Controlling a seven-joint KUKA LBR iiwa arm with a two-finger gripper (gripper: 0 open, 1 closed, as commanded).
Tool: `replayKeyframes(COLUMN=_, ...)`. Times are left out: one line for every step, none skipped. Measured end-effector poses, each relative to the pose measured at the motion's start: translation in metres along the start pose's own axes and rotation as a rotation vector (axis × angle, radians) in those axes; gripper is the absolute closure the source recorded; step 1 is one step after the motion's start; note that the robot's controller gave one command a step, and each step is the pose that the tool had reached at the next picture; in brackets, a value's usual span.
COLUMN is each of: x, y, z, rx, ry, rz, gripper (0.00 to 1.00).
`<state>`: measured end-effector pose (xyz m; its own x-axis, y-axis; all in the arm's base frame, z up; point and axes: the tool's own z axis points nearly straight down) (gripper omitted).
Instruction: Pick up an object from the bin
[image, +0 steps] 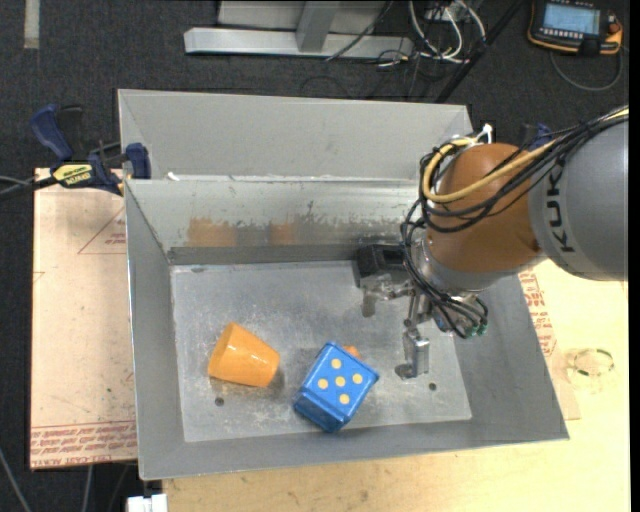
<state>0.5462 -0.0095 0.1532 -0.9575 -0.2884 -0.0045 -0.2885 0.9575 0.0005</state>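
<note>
Gripper (390, 335) hung low over the bin's (150, 330) floor at about 3 o'clock on my feed. Its two fingers (410, 362) were spread apart with only bare grey metal between them, so I read it as open and carrying nothing. One finger sat toward 11 o'clock of the other. The lower tip looked close to the floor, though I could not tell whether it touched. Above the fingers, the orange cover (480, 215) and its looped cables (450, 185) hid the wrist, and the arm (590, 200) came in from 3 o'clock. The nearest thing was a blue die (336, 388) with yellow dots on its upturned face, lying tilted at about 6 o'clock on the floor, close to the front wall. From the gripper it lay toward 8 o'clock, near the fingers but apart from them. An orange cup (243, 357) lay on its side at about 9 o'clock of the floor, just beside the die on its 9 o'clock side, with a small gap of floor between the two. The cup was well apart from the gripper, off toward its 9 o'clock.
</note>
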Motion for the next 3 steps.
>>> replayKeyframes(x=0.008, y=0.025, z=0.000, rx=-0.003, ry=0.002, rz=-0.043, gripper=0.00)
replayKeyframes(x=-0.015, y=0.066, z=0.017, rx=0.001, ry=-0.003, rz=-0.336, gripper=0.00)
replayKeyframes(x=0.002, y=0.089, z=0.033, rx=-0.005, ry=-0.003, rz=-0.376, gripper=0.00)
